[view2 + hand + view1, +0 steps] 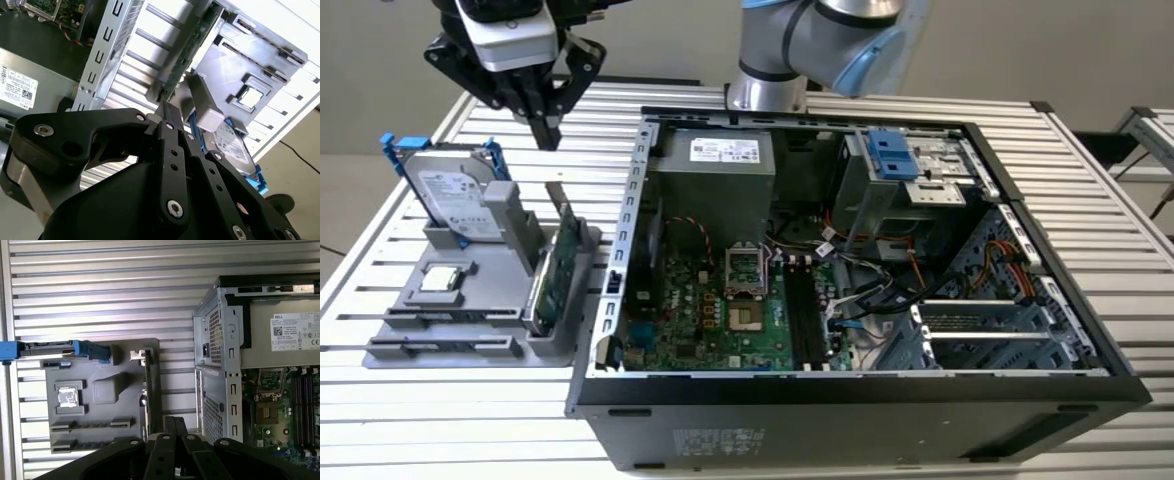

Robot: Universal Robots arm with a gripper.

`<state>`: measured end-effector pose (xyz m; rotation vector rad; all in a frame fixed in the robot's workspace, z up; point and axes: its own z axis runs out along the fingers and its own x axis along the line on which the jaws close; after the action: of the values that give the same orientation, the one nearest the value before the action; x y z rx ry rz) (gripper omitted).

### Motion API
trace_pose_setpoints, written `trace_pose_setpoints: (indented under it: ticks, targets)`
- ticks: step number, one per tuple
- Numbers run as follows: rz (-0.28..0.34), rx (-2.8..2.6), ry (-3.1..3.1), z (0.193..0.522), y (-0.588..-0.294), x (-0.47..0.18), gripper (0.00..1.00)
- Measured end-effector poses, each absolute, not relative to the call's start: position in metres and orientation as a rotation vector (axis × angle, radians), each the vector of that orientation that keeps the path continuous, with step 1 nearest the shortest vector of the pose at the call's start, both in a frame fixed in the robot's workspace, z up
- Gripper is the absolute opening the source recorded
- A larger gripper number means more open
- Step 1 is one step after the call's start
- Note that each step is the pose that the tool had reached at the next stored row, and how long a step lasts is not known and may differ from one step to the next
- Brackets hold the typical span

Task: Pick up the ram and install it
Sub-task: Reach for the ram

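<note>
Gripper hangs empty, fingers together, well above the tray at its 12 o'clock. Ram apparently stands edge-up in a slot at the tray's 6 o'clock, likely so its top edge can be pinched. Not yet picked.
</note>
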<state>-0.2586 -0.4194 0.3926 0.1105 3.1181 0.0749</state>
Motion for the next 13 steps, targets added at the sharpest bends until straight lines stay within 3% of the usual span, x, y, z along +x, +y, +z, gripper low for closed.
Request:
trace_pose_setpoints:
  ticks: [13]
  targets:
    - [0.075, 0.110, 3.118, 0.393, -0.422, -0.272, 0.00]
